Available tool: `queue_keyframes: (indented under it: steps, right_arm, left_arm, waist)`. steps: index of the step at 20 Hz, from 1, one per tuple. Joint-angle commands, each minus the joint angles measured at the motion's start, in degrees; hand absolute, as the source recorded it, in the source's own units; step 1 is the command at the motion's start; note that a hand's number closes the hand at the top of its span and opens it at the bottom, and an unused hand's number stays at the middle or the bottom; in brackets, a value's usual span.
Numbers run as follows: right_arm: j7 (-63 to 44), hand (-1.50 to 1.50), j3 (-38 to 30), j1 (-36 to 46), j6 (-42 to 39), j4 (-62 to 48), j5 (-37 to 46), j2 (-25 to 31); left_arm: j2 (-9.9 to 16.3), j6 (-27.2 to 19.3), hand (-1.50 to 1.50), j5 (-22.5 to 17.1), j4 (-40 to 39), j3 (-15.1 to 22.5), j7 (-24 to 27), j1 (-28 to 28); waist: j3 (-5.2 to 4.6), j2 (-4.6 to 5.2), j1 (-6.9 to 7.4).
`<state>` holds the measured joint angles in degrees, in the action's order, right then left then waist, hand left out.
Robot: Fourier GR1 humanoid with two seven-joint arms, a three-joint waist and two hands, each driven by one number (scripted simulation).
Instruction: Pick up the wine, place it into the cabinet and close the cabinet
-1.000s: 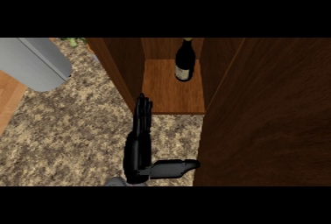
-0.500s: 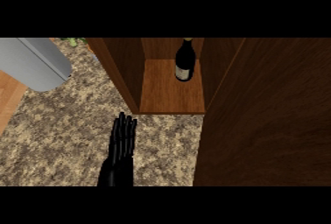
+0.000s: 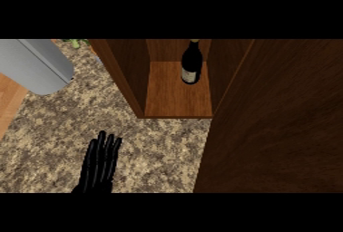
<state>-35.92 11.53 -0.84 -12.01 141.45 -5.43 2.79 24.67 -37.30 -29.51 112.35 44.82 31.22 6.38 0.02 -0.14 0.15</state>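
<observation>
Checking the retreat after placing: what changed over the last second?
The hand pulled back from the cabinet toward the view's lower edge, fingers straight, holding nothing; its forearm left view. The wine stayed upright on the shelf, and the door stayed open.

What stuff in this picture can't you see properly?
- Right hand: shows nowhere in the head view; possibly behind the big cabinet door or out of frame.
- Left hand: its wrist and forearm are cut off by the lower edge.
- Wine bottle: its label is too small to read.
- Grey object at upper left: cut by the edge, so what it is stays unclear.
- Green thing at the top: only a sliver shows.
</observation>
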Motion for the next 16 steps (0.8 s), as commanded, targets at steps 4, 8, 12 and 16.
queue_keyframes:
  steps: [4,8,12,16]
  right_arm:
    - [-6.6,1.5,3.4,-3.8,-0.6,5.7,-9.7,-0.5]
    - [-10.8,1.5,11.1,-4.7,2.5,6.8,-6.3,-2.7]
    - [-9.3,1.5,14.0,-8.0,-0.2,5.9,-9.3,-2.4]
    - [-8.1,1.5,24.1,-7.6,-1.8,7.6,-0.8,-1.7]
  left_arm:
    - [7.8,5.6,-1.5,-3.9,6.5,-7.8,-0.6,4.5]
    - [9.9,9.0,-1.5,-7.0,5.9,-12.6,0.6,7.3]
    - [10.5,11.7,-1.5,-9.1,6.9,-16.7,3.4,10.8]
    - [14.0,16.9,-1.5,-13.5,7.6,-23.1,3.9,14.6]
  waist:
    - [0.0,0.0,-0.13]
    - [-0.05,-0.03,-0.12]
    - [-0.02,-0.06,0.24]
    - [-0.1,-0.31,0.22]
